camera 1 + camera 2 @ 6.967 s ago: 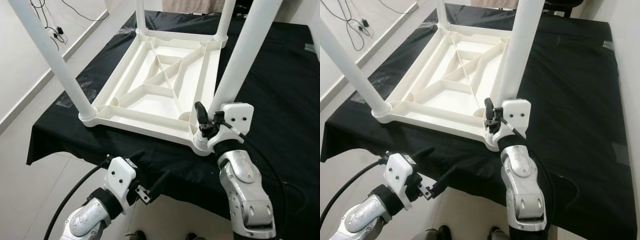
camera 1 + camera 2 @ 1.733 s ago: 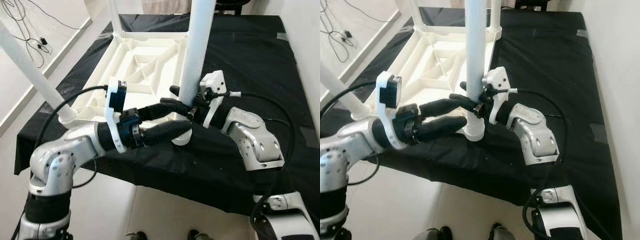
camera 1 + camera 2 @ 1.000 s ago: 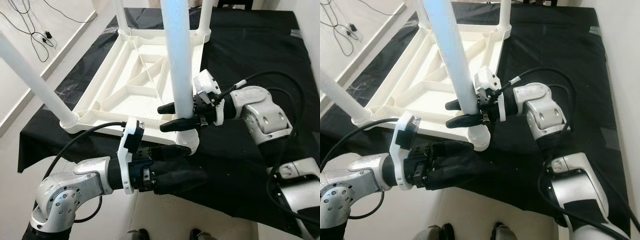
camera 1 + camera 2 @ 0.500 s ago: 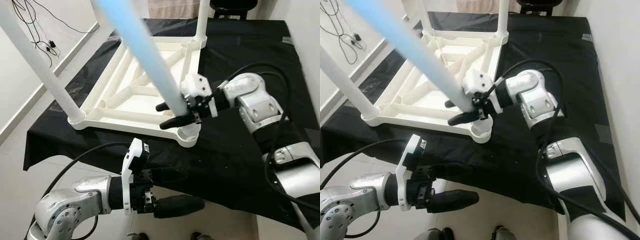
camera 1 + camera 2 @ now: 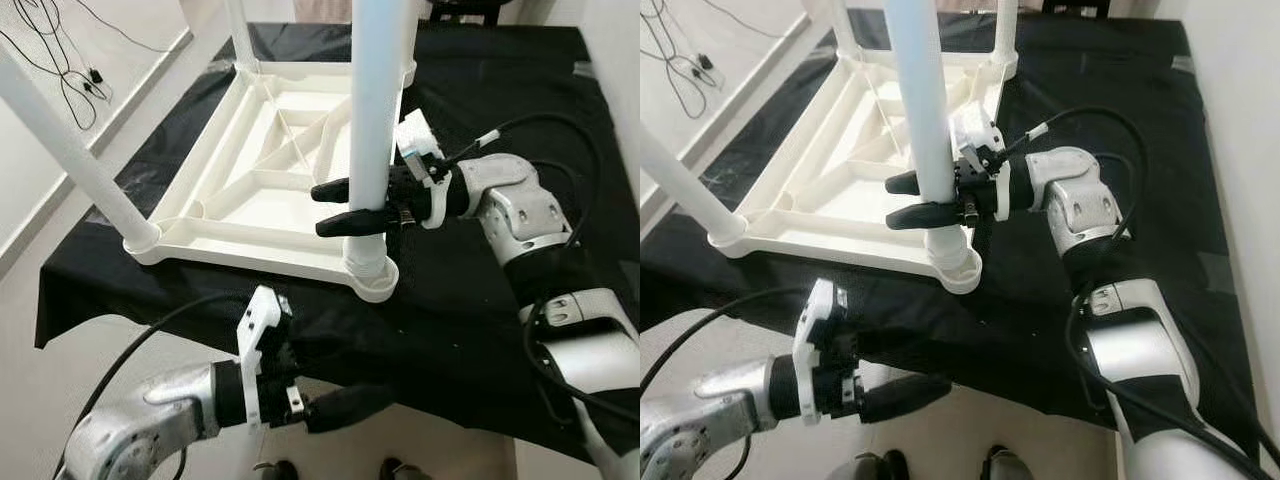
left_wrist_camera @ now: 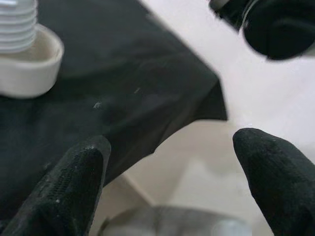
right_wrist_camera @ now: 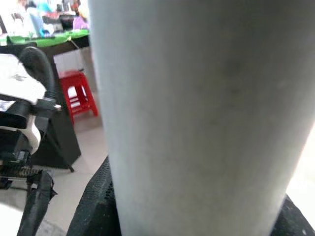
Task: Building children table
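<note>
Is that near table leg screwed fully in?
No. Bare screw threads on the leg show above the corner socket; the right claw grips it upright.

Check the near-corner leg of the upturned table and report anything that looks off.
The near leg, held by the right gripper, is not fully seated: its threaded end shows above the corner socket. The left gripper hangs open near the table edge.

Smooth white plastic table frame and leg, slightly glossy; matt black cloth beneath; silver metal arms; textured black rubbery fingers.
</note>
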Robot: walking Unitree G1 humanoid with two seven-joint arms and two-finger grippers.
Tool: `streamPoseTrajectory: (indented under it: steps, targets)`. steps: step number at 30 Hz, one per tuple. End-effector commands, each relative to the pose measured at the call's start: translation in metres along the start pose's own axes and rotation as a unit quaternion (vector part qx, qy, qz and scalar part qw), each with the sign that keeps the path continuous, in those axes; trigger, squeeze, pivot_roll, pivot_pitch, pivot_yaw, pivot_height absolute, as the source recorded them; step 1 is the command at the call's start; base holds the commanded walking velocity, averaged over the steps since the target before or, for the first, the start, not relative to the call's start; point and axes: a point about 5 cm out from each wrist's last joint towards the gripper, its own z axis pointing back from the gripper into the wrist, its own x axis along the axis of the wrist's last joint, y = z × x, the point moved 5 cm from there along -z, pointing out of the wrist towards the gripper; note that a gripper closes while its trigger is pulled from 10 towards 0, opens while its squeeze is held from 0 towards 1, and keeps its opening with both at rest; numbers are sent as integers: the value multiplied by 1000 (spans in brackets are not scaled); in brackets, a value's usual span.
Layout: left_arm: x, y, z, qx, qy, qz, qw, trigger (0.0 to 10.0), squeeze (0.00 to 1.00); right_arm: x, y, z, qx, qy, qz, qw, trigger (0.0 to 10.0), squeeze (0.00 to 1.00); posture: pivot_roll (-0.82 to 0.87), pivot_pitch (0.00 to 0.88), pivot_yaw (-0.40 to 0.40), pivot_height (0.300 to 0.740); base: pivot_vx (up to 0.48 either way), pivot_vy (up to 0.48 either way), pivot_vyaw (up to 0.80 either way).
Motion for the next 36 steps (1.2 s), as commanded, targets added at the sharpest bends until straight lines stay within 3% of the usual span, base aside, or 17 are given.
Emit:
streamPoseTrajectory:
  steps: [1, 9, 10, 15, 26, 34, 36]
  targets:
    - [-5, -3, 4, 20, 13, -31, 999, 10000, 0, 1, 5, -4, 9, -15, -5, 1000, 0, 0, 23, 375, 83, 740, 0, 0, 0]
    - [-13, 1, 12, 79, 16, -62, 995, 10000, 0, 3, 19, 8, 24, -38, -20, 999, 0, 0, 30, 406, 98, 740, 0, 0, 0]
    - [-14, -2, 13, 83, 15, -67, 994, 10000, 0, 6, 25, 11, 34, -45, -19, 998, 10000, 0, 28, 416, 103, 740, 0, 0, 0]
    - [-16, -9, 13, 82, 19, -86, 993, 10000, 0, 8, 31, 17, 37, -50, -17, 998, 10000, 0, 30, 425, 107, 740, 0, 0, 0]
    - [-18, -22, 17, 80, 27, -110, 990, 10000, 0, 4, 19, 20, -8, -25, -1, 1000, 10000, 0, 52, 447, 115, 740, 0, 0, 0]
    - [-18, -24, 19, 89, 22, -113, 989, 10000, 0, -3, 34, 19, 35, 30, 29, 999, 10000, 0, 55, 452, 115, 740, 0, 0, 0]
    - [-19, -25, 18, 90, 23, -113, 989, 10000, 0, -6, 42, 17, 57, 58, 56, 995, 10000, 0, 57, 452, 118, 740, 0, 0, 0]
